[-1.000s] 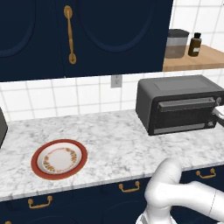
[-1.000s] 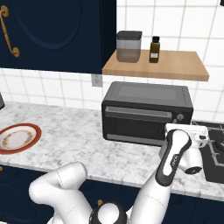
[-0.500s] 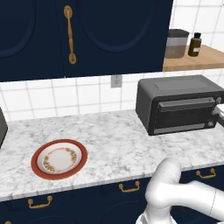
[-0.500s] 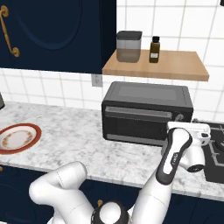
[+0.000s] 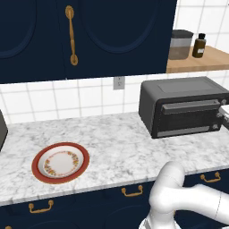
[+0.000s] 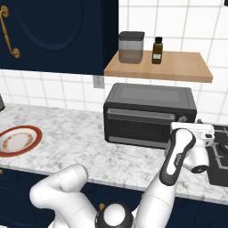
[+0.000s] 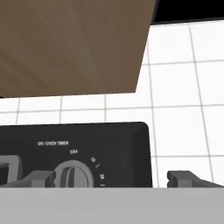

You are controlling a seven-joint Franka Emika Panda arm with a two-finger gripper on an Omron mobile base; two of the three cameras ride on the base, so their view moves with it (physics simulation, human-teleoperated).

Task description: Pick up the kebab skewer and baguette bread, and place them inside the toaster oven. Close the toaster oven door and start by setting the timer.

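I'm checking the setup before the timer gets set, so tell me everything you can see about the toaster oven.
The toaster oven is a dark grey, metal-looking box standing upright on the marble counter, against the tiled wall and under the wooden shelf. Its drop-down door is shut, with a glass window and a horizontal bar handle along the top. At its right end, the hand view shows a round timer dial labelled OFF. The open claw hovers at that dial; whether it touches cannot be told.
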